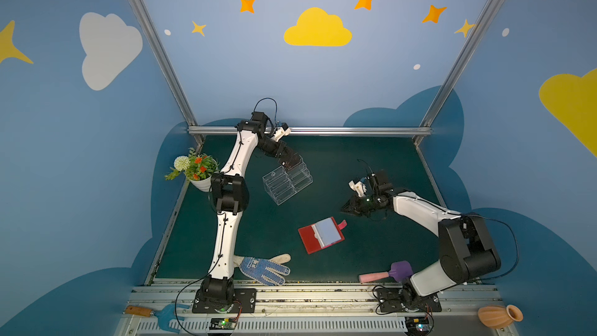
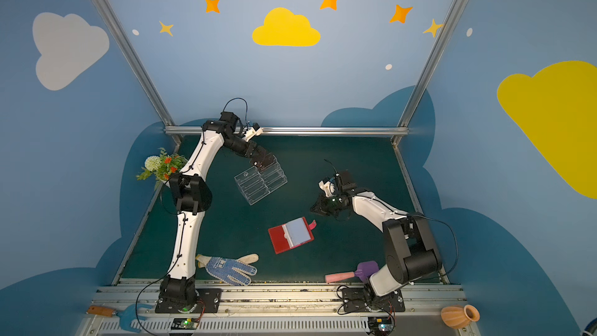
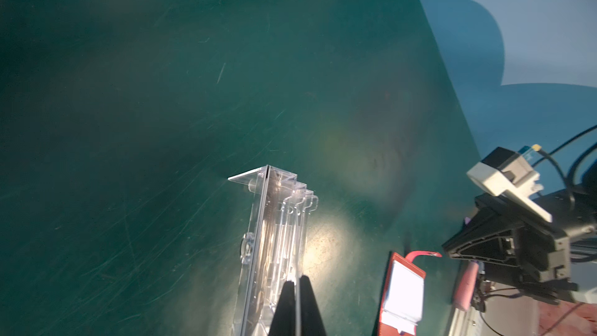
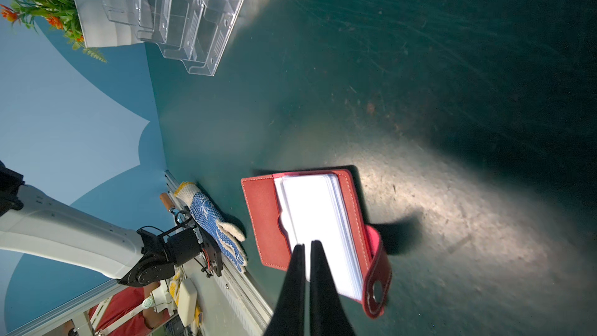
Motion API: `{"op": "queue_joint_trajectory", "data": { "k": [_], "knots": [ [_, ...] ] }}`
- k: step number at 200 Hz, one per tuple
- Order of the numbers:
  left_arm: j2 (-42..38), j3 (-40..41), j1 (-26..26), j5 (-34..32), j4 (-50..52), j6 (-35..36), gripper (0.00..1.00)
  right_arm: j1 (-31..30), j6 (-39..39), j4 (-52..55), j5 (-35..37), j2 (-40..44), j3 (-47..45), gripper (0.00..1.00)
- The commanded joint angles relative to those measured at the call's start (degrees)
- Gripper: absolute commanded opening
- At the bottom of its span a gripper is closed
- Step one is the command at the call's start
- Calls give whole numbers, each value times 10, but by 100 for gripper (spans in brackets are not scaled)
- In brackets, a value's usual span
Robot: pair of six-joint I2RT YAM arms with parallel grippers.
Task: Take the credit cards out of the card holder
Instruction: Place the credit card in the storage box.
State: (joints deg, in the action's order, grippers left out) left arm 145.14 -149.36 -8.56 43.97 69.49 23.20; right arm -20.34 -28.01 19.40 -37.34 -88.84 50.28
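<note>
The card holder [image 1: 319,235] [image 2: 290,235], a red wallet, lies open on the green mat with its pale sleeves facing up and its strap [image 4: 376,273] hanging free. My left gripper [image 1: 291,167] [image 3: 298,281] hangs over the back tier of the clear acrylic stand [image 1: 287,182] [image 3: 274,237]. It is shut on a dark credit card [image 1: 288,162] [image 2: 262,161], which shows edge-on between the fingers in the left wrist view. My right gripper [image 1: 344,210] [image 4: 308,244] is shut and holds nothing. It hovers just to the right of the wallet, which it does not touch. Any other credit cards are hidden.
A blue-dotted work glove [image 1: 265,269] lies at the front edge beside the left arm. A pink-handled purple scoop [image 1: 387,274] lies at the front right. A potted plant [image 1: 197,169] stands at the left edge. A clay vase [image 1: 499,316] and a blue hand rake [image 1: 161,315] lie off the mat.
</note>
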Motion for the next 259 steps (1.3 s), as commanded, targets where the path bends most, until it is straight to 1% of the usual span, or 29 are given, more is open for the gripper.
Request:
{"op": "queue_joint_trajectory", "data": {
  "k": [1,96,132,155,182,216,242,259],
  "knots": [
    [6,-14,-6,-32,-1,28,4,0,10,-10,-10,8,-7,1],
    [9,-11,-30,-108,-7,66,4,0,9,-29,-22,-1,-15,1],
    [12,-10,-31,-115,-11,69,4,0,9,-33,-24,-4,-17,1],
    [14,-10,-36,-131,-10,78,4,-1,10,-35,-24,-5,-18,1],
    [-3,-11,-35,-101,-9,71,4,0,9,-34,-23,-5,-18,1],
    [-34,-11,-42,-99,-15,74,4,0,7,-39,-24,-9,-18,1],
    [-41,-11,-42,-116,-19,76,4,0,6,-41,-25,-10,-18,1],
    [-41,-11,-41,-115,-19,78,4,0,9,-40,-26,-13,-17,1]
  ]
}}
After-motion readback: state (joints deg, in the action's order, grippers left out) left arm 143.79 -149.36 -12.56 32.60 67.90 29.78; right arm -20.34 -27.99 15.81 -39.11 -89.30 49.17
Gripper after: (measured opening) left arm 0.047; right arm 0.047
